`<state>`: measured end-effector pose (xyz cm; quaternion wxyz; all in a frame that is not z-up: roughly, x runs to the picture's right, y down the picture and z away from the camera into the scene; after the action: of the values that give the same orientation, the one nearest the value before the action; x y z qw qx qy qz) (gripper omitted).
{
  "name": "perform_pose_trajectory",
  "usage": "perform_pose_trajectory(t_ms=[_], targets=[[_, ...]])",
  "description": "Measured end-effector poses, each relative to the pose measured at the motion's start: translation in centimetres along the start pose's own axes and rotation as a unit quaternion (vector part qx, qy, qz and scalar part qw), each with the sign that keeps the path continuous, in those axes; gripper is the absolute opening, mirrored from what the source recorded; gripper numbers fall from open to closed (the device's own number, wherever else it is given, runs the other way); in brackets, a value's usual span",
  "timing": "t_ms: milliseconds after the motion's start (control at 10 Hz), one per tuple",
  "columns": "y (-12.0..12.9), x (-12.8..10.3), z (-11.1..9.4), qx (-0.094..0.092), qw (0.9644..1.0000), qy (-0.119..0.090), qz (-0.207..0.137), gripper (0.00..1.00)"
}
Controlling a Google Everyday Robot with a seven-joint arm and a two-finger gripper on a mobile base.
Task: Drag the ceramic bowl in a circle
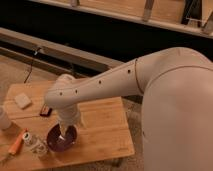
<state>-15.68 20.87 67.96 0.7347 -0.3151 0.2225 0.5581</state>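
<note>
The ceramic bowl [54,142], round, glossy and dark purple-maroon, sits near the front edge of the wooden table [102,127]. My white arm reaches in from the right and bends down over it. The gripper [62,132] points straight down over the bowl, its tip well above it. The wrist hides part of the bowl's rear rim.
A small brown block [45,110] lies just behind the bowl and a white sponge [22,100] further left. A clear bottle [35,145] lies left of the bowl beside an orange object [16,142]. A white cup [3,119] stands at the left edge.
</note>
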Motion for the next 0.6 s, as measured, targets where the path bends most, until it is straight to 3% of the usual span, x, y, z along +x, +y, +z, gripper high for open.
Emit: perform_pose_trajectory(t_ms=[300, 600], targets=[[1.0, 0.9, 3.4, -0.005, 0.9998, 0.016, -0.007, 0.65], [1.2, 0.2, 6.5, -0.01, 0.9999, 0.009, -0.009, 0.65]])
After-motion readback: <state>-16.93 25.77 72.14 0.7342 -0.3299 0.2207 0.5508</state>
